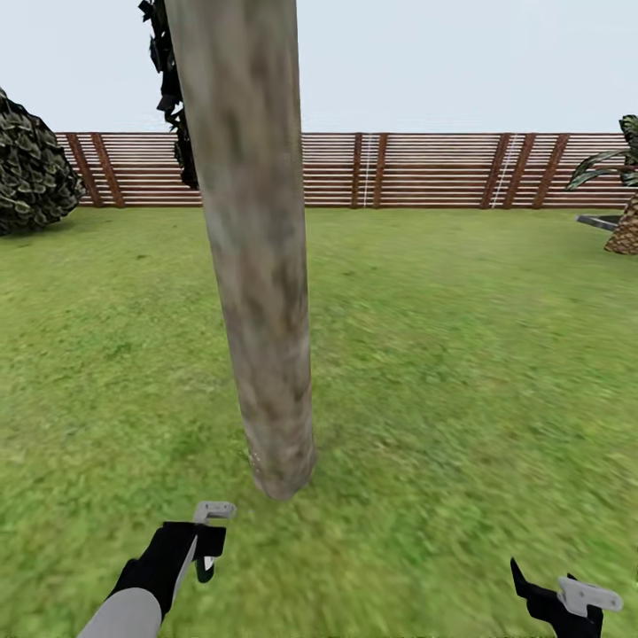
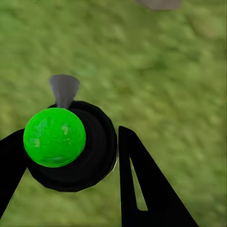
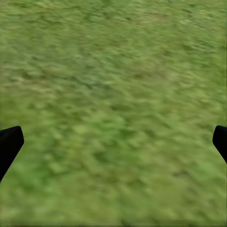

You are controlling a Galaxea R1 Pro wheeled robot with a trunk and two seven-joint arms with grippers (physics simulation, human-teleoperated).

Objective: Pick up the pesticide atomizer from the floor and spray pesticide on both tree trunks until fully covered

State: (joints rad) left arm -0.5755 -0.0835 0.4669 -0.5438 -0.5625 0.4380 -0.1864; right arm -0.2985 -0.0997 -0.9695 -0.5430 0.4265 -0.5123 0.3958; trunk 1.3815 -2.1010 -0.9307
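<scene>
A thick, mottled grey-brown tree trunk rises from the grass straight ahead, its base close in front of me. A few faint pale specks sit low on its left edge. My left gripper is just short of the trunk's base and to its left, shut on the pesticide atomizer. The atomizer has a black round body, a bright green ball on top and a grey nozzle pointing toward the trunk. My right gripper hangs low on the right, open over bare grass, with its fingertips far apart.
A brown slatted fence closes off the far side of the lawn. A round leafy bush stands at the far left and a palm-like plant at the far right beside a dark slab. Black foliage hangs behind the trunk.
</scene>
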